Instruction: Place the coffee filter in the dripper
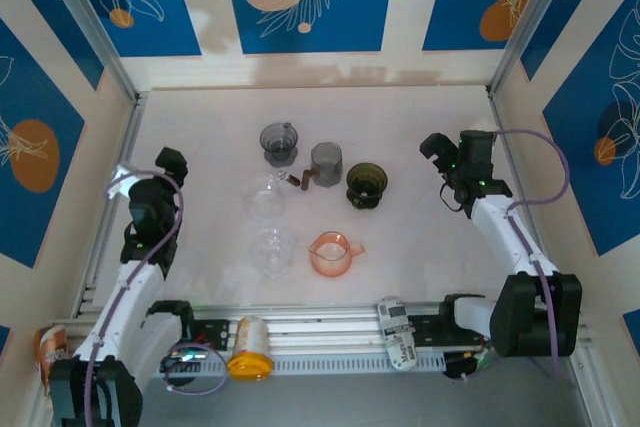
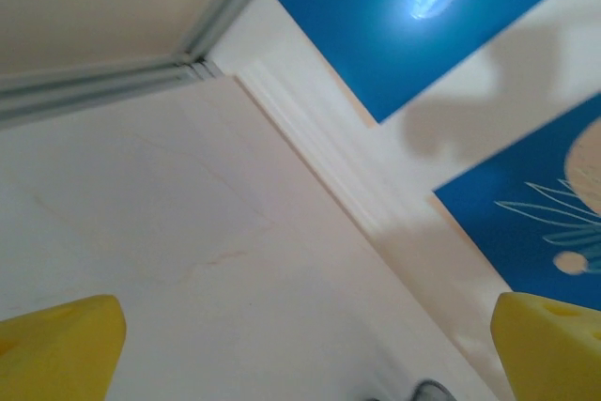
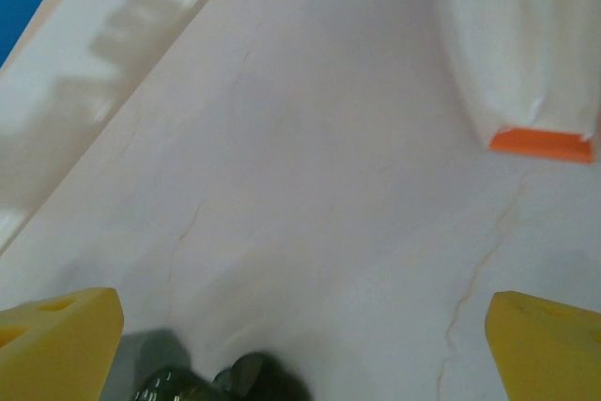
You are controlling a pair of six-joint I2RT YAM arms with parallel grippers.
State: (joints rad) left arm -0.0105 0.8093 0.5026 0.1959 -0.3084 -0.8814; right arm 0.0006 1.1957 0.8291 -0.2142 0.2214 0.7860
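Observation:
Several drippers stand mid-table: a grey one [image 1: 279,142], a grey cup-shaped one [image 1: 325,163], a dark green one [image 1: 367,185], two clear ones [image 1: 268,196] [image 1: 272,251] and an orange one [image 1: 330,254]. A small brown piece [image 1: 296,183] lies among them. I cannot pick out a coffee filter for certain. My left gripper [image 1: 170,162] [image 2: 310,354] hangs open over bare table left of the group. My right gripper [image 1: 435,145] [image 3: 300,345] is open too, just right of the dark green dripper [image 3: 225,384], nothing between its fingers.
Along the near rail lie an orange-lidded jar [image 1: 247,348], a white bottle [image 1: 396,333] and a packet [image 1: 47,355]. Blue-and-cream walls close the table in. A blurred pale object with an orange edge [image 3: 526,53] lies beyond the right gripper.

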